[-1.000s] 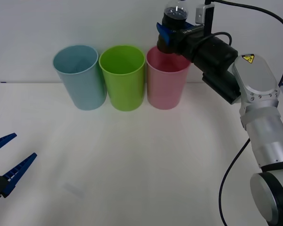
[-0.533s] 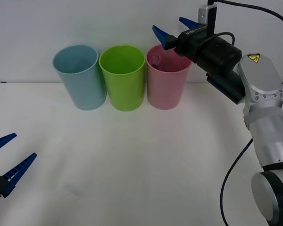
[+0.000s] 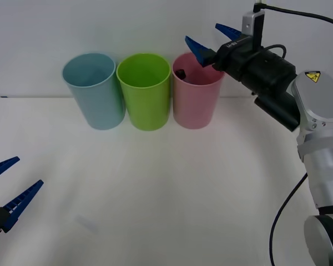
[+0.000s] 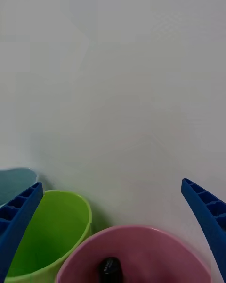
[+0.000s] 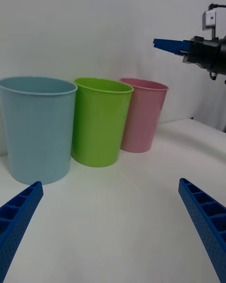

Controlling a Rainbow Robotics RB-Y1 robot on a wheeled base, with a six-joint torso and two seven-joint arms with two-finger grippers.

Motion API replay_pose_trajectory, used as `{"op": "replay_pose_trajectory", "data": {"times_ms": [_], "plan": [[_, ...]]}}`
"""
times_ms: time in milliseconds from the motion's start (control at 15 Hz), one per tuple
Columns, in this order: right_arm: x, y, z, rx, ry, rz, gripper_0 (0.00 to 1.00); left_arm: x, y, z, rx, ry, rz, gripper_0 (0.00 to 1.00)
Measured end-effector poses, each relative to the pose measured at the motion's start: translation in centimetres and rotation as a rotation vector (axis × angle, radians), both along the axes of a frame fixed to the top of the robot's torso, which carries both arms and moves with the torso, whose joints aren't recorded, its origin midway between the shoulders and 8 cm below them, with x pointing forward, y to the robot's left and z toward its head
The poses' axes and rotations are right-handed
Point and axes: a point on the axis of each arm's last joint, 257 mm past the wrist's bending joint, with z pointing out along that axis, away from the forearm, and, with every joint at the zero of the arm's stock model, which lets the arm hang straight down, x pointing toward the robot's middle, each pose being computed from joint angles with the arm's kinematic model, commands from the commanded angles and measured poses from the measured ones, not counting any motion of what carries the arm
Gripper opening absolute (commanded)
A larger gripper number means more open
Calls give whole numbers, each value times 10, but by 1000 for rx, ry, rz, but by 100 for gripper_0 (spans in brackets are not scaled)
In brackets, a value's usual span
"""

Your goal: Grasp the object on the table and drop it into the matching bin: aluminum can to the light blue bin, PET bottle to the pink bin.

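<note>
The PET bottle (image 3: 181,72) lies inside the pink bin (image 3: 195,105), only its dark cap (image 4: 109,268) showing below the rim. My right gripper (image 3: 212,40) hangs open above the pink bin (image 4: 141,254), holding nothing. The light blue bin (image 3: 94,91) stands at the left end of the row on the white table (image 3: 155,194). My left gripper (image 3: 8,191) is open well above the table's near left edge, far from the bins. From the left wrist I see the pink bin (image 5: 141,115), the light blue bin (image 5: 37,127) and the right gripper (image 5: 172,45) above them.
A green bin (image 3: 145,91) stands between the light blue and pink bins, touching both; it also shows as the green bin (image 4: 52,236) and the green bin (image 5: 100,120). A plain white wall rises behind the row. The right arm (image 3: 299,105) reaches in from the right.
One second ago the right gripper was shut on the bottle above the pink bin. It opened, the bottle fell into the pink bin, and the gripper has drawn slightly right.
</note>
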Motion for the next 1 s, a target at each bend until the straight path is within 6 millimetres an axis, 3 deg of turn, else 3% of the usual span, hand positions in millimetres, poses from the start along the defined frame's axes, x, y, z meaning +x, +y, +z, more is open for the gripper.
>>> {"op": "replay_pose_trajectory", "data": {"times_ms": [1000], "plan": [[-108,-58,-58,-101,20,82,100,0,0,0,0,0,0,100]]}}
